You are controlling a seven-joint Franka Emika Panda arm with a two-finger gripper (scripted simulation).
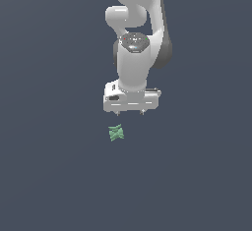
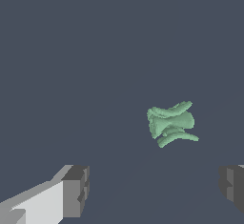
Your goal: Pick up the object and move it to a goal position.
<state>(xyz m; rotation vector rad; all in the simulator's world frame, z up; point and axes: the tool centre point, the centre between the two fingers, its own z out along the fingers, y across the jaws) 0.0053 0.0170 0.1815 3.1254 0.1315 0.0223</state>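
1. The white, boxy two-fingered tool (image 1: 130, 112) on the Franka arm hangs above the plain dark grey-blue surface (image 1: 54, 176), holding nothing. Nothing of the pick is done yet, by my reading.
2. The small light-green, jagged bow-tie-like lump (image 1: 116, 132) lies alone on the surface, just beyond the tool's fingertips in the exterior view and a touch toward that view's left of the tool's middle.
3. The jaws stand wide apart. In the wrist view one dark grey finger pad (image 2: 76, 189) shows at one edge and the other at the opposite edge, with the green lump (image 2: 171, 123) off ahead of them, not between them.
4. So everything is left: line up over the lump, come down, close on it, lift, and carry it. No goal marker shows in either view, so I cannot say where that carry ends.
5. As for room, it looks generous. No wall, rim or other thing appears near the lump, and no edge of the surface is in view.
6. The tricky part, I judge, is the lump itself: small and ragged against those broad pads, so centring matters.
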